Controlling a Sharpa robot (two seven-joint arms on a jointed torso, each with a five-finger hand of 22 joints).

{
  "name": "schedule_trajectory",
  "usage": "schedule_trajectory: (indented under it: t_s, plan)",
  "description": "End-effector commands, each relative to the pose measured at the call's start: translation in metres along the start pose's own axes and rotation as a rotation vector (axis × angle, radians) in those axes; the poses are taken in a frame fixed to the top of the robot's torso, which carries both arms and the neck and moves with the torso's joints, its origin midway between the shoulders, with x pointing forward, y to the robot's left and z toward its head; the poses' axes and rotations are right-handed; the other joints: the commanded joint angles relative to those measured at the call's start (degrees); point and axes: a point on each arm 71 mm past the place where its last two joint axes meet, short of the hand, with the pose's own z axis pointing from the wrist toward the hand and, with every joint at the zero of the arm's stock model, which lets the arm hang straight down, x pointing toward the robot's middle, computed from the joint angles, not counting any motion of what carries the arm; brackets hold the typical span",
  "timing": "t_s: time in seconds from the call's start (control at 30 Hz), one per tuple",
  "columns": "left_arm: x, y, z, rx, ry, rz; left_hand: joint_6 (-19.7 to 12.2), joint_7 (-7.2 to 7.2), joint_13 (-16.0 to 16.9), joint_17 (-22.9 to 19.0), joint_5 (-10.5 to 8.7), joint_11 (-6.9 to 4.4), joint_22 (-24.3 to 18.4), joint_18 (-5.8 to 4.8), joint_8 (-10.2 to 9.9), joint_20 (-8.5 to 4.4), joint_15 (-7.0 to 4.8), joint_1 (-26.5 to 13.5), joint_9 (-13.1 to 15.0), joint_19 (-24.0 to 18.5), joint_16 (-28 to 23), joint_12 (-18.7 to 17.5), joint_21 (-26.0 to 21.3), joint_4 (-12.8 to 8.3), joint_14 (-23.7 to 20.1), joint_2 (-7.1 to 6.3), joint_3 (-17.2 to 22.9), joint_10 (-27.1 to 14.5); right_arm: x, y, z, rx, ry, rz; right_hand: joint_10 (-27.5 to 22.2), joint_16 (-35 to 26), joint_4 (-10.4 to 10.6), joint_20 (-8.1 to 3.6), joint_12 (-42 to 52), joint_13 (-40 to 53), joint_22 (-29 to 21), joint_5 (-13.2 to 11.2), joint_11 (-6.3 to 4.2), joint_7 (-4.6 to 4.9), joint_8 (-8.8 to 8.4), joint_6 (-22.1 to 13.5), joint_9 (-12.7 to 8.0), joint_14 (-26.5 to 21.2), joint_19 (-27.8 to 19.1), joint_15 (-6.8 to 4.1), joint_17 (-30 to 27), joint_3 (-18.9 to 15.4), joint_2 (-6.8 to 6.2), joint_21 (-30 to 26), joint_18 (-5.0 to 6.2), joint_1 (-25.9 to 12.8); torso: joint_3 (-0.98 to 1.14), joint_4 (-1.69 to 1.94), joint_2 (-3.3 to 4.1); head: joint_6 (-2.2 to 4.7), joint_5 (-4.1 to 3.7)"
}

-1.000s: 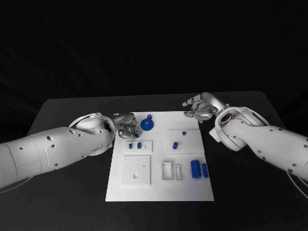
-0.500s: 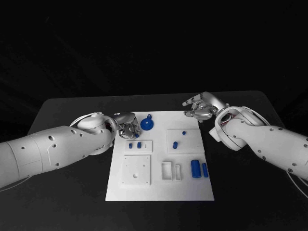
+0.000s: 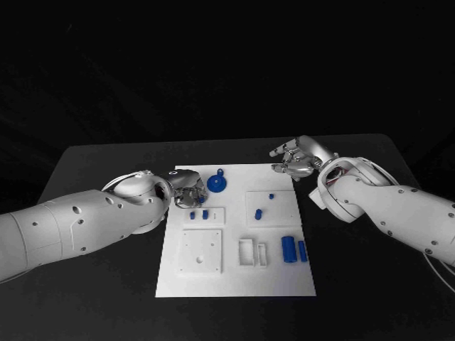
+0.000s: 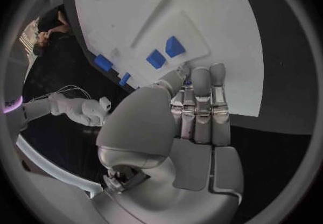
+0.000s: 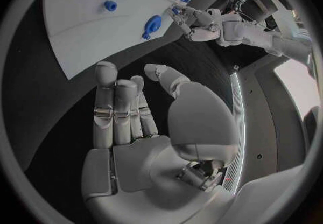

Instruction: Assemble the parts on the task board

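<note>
**Inspector:** Head view first. What has changed?

**Assessor:** The left hand (image 3: 187, 189) has dropped slightly along the left edge of the task board (image 3: 238, 284). It is still beside the round blue part (image 3: 218, 185) and has moved towards the two small blue pegs (image 3: 197, 214) in their raised block. The right hand (image 3: 299, 158) has not moved. It hangs over the worktop (image 3: 104, 163) just off the board's far right corner. The parts on the board lie as they did.

**Inspector:** Left wrist view?

**Assessor:** The left hand (image 4: 195, 121) has its fingers (image 4: 202, 105) straight and close together, with the thumb brought in against them. The tips are at the edge of the task board (image 4: 222, 30), near the two pegs (image 4: 156, 58). A speck of blue shows at the fingertips. I cannot tell whether it is a pinched part or something lying beyond them.

**Inspector:** Right wrist view?

**Assessor:** The right hand (image 5: 128, 127) is over bare worktop (image 5: 40, 105). Its fingers are extended, the thumb is apart, and it holds nothing. Beyond it lie the task board (image 5: 88, 14) and the round blue part (image 5: 152, 23).

**Inspector:** What does that mean for the task?

**Assessor:** In my judgement the left hand is opening near the peg block, either to seat a piece or to pick one up. Assembly is at an early stage, as several parts lie loose.
</note>
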Motion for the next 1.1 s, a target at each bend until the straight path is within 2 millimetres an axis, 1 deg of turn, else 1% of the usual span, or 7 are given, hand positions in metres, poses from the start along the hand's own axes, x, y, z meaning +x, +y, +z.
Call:
schedule_trajectory:
  t_s: [0.03,0.17,0.3,0.6,0.87,0.97,1.1]
  plan:
    - [0.003,0.001,-0.001,0.006,0.003,0.011,-0.8,-0.09,0.0,-0.1,-0.32,0.03,1.1,0.86,-0.2,0.4,0.34,0.1,0.0,0.0,-0.3,0.3,-0.4,0.3,-0.3,-0.73,-0.2,-0.7,0.0,0.001,0.0,-0.011,0.006,-0.006,-0.3,-0.3,-0.2,-0.03,0.0,0.0,2.6,0.3,0.02,0.07,-0.08,0.3,0.1,-0.3,-0.4,-0.05,-0.1,0.3,-0.03,-0.1,0.55,-0.6,0.02,0.03,0.0,-0.01,-0.08]
    - [0.002,0.003,-0.002,-0.001,-0.014,0.005,-5.0,-1.44,-0.1,-0.3,-0.44,0.71,1.0,0.93,-0.2,0.76,0.82,0.0,0.0,-0.3,-0.7,0.3,-0.9,0.5,-1.0,-1.81,-0.2,-2.3,0.0,0.0,0.0,-0.011,0.005,-0.006,-0.3,-0.4,-0.2,-0.02,-0.1,0.0,2.5,0.3,0.03,0.07,-0.08,0.2,0.1,-0.3,-0.5,-0.04,-0.2,0.2,-0.04,-0.2,0.57,-0.6,0.02,0.04,-0.03,0.06,-0.07]
    - [0.001,0.006,-0.002,-0.01,-0.029,-0.004,-12.0,-2.24,-0.1,-0.5,-0.49,1.51,1.1,1.29,-0.5,1.22,1.35,0.1,-0.2,-0.3,-0.8,0.3,-1.5,0.6,-1.5,-3.02,0.0,-4.3,0.0,0.0,0.0,-0.012,0.004,-0.006,-0.5,-0.6,-0.3,0.0,-0.2,-0.1,2.4,0.3,0.07,0.09,-0.1,0.0,0.1,-0.5,-0.6,-0.01,-0.4,0.2,-0.13,-0.9,0.61,-0.6,0.0,0.05,-0.02,0.08,-0.03]
    - [-0.001,0.012,-0.003,-0.035,-0.046,-0.007,-15.5,-2.45,-0.1,-0.8,-0.53,2.19,1.2,1.95,-0.6,1.83,1.84,0.6,-0.4,-0.1,-0.7,0.3,-2.3,1.3,-1.8,-4.02,0.2,-6.2,0.0,0.0,0.0,-0.014,0.005,-0.007,-0.7,-2.9,-0.4,0.14,-1.3,-1.2,1.3,0.2,0.14,0.18,-0.11,-0.9,0.0,-1.4,-1.3,0.1,-2.3,0.0,-0.07,-6.2,0.96,-0.4,-0.01,0.05,-0.03,0.19,0.08]
    - [-0.005,0.021,-0.006,-0.051,-0.086,-0.014,-11.6,-1.46,-0.1,-1.0,-0.19,2.53,1.3,2.38,-0.3,2.01,2.01,1.5,-0.2,0.0,-0.7,0.3,-2.1,1.0,-1.8,-4.17,0.8,-7.1,0.0,-0.002,0.0,-0.023,0.022,-0.006,0.4,-9.5,-1.3,0.45,-9.8,-10.9,-3.4,-0.5,0.25,0.25,-0.14,-0.3,0.0,-3.2,-2.9,0.4,-8.9,0.5,-0.1,-15.0,0.62,0.1,-0.03,-0.02,-0.05,0.55,0.39]
    - [-0.011,0.027,-0.009,-0.063,-0.123,-0.053,-7.0,0.36,-0.1,-1.4,0.38,2.28,1.4,2.47,-0.1,1.91,1.8,1.5,0.0,-0.1,-1.2,0.3,-1.6,0.8,-1.8,-4.13,1.6,-6.3,0.001,-0.004,0.0,-0.035,0.058,-0.011,3.1,-14.8,-2.3,0.78,-24.1,-23.0,-7.1,-4.6,0.72,0.49,-0.18,1.1,0.1,-2.4,-2.8,0.8,-14.0,0.7,0.72,-18.5,0.49,1.3,-0.02,-0.02,-0.06,0.88,0.22]
    - [-0.022,0.037,-0.012,-0.086,-0.174,-0.178,-2.5,1.82,-0.1,-2.3,0.43,1.37,1.0,2.03,0.5,1.75,1.33,0.7,0.2,-1.4,-3.2,0.5,-2.2,1.1,-3.0,-4.1,1.4,-3.2,0.004,-0.006,0.0,-0.053,0.108,-0.056,6.0,-14.7,-2.7,1.28,-42.4,-38.0,-8.7,-11.3,3.15,0.61,-0.04,2.7,0.1,-0.6,-0.7,1.51,-15.2,-0.8,2.7,-19.4,1.64,2.9,0.03,-0.02,-0.14,1.38,-0.14]
